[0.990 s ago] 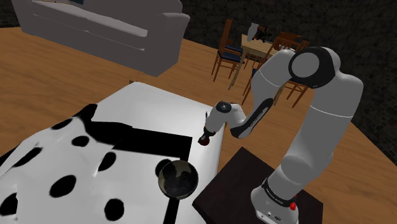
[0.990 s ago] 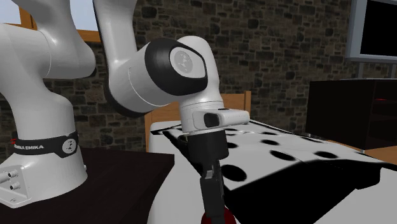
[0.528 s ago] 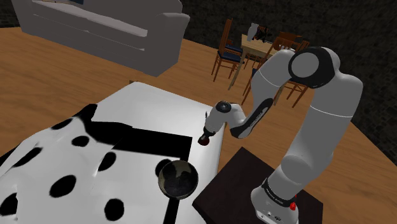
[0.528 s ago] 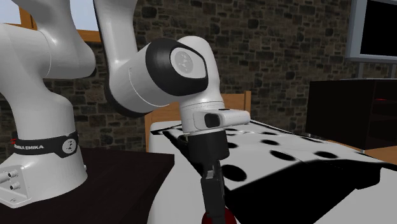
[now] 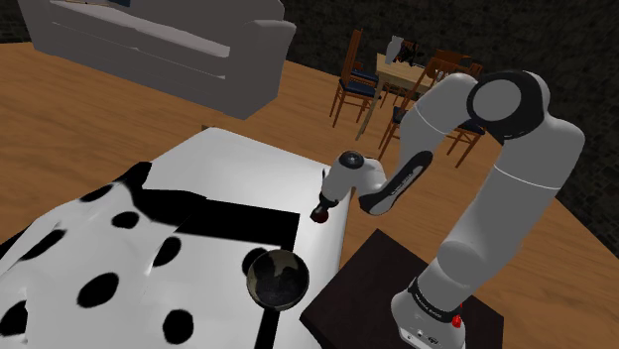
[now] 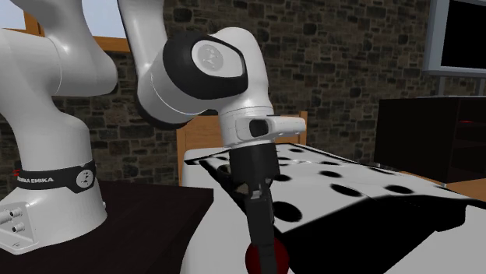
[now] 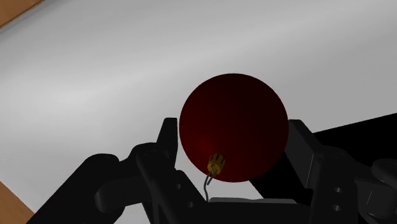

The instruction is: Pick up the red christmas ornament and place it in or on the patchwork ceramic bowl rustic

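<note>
Between the fingers (image 7: 167,141) the ornament (image 7: 232,127), at the edge of the bed (image 5: 238,164) — bowl (image 5: 275,278) on it, near the stand (image 5: 367,288).

In the shoulder view we look down from beside and behind the stand (image 5: 367,280), over the arm (image 5: 508,188) and the spotted bed (image 5: 198,188) toward a sofa (image 5: 159,40). In the second exterior view we sit low and close by that stand, facing a brick wall (image 6: 350,70) across the same bed corner. The wrist view looks along the end effector (image 7: 233,132), very near the red ornament (image 7: 232,111).
</note>
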Robot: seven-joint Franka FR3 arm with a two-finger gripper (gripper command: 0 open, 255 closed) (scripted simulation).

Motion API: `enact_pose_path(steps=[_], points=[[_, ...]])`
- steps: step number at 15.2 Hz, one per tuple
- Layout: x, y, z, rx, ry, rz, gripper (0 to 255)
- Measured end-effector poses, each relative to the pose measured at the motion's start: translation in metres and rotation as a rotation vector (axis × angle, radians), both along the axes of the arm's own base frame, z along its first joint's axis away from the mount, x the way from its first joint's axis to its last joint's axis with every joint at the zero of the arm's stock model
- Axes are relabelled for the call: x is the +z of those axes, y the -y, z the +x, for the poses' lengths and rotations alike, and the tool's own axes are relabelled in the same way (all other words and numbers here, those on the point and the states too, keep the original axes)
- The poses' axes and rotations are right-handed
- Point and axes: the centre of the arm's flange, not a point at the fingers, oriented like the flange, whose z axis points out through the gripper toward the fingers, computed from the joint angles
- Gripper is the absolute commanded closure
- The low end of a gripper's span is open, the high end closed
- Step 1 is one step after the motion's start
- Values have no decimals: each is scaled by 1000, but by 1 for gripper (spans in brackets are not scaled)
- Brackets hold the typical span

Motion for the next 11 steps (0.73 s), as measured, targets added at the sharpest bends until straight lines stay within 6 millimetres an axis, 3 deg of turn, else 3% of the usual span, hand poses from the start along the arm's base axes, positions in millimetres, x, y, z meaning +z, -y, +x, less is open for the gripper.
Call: enact_pose_path(steps=[11], points=[[58,-1,0,1,0,-1,255]])
